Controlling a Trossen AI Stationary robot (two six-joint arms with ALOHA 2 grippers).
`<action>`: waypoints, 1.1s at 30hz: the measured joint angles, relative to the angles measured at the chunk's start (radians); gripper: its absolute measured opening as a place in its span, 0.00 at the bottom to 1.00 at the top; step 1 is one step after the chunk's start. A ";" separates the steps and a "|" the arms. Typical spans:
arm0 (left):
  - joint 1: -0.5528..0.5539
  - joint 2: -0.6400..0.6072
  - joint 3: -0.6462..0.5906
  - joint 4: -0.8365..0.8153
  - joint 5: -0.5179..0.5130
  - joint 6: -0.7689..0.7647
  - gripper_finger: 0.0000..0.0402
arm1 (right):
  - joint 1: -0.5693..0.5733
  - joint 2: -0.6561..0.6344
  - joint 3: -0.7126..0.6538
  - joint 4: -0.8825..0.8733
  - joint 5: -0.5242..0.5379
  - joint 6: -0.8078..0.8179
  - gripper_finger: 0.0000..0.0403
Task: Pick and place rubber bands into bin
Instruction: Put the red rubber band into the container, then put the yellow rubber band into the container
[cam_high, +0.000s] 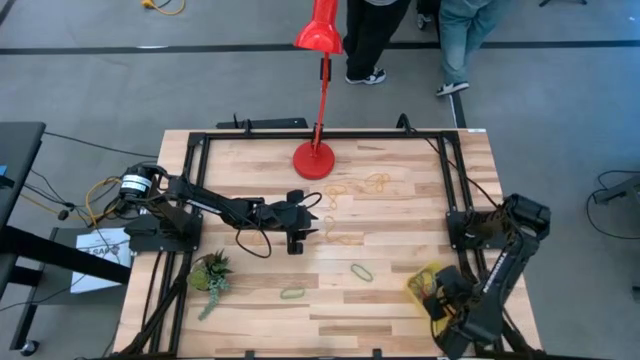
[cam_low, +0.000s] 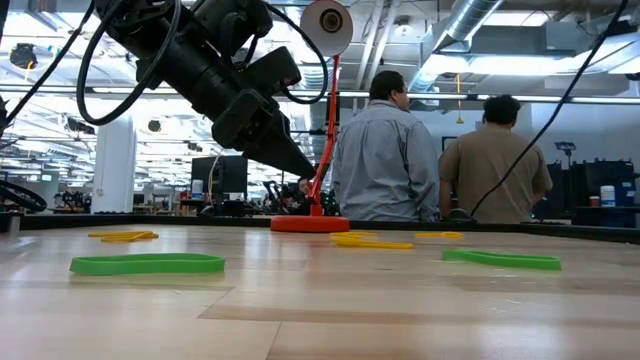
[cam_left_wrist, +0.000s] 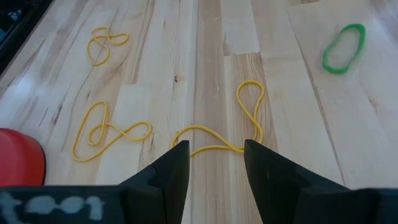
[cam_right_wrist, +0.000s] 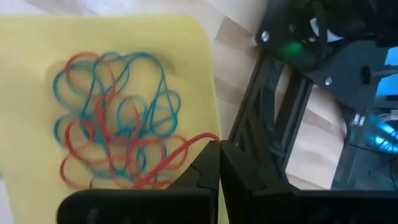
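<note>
Green rubber loop (cam_low: 147, 264) lies flat on pale wooden table (cam_high: 400, 300), nearest to low camera. Left gripper (cam_left_wrist: 214, 155) hovers over table middle, dark fingers (cam_left_wrist: 171, 171) partly open, holding nothing; thin yellow rubber band (cam_left_wrist: 217, 134) lies just ahead of fingertips, partly between them. More yellow bands (cam_left_wrist: 102, 132) lie off to one side, near red round lamp base (cam_high: 314, 160). Right gripper (cam_right_wrist: 219, 163) sits over translucent yellow plastic bin (cam_right_wrist: 180, 43) at table corner, fingers pressed together, holding a red band. Red and blue bands (cam_right_wrist: 118, 118) lie tangled inside bin, just beside fingertips.
</note>
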 joint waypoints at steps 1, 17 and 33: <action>0.000 0.000 0.000 0.000 0.000 0.000 0.36 | -0.009 0.000 -0.003 0.001 0.003 -0.003 0.00; 0.000 0.000 0.000 0.000 0.000 0.000 0.36 | -0.066 0.001 -0.003 0.126 0.008 -0.098 0.17; 0.000 0.000 0.000 0.000 0.000 0.000 0.36 | -0.079 0.001 -0.002 0.233 -0.089 -0.149 0.25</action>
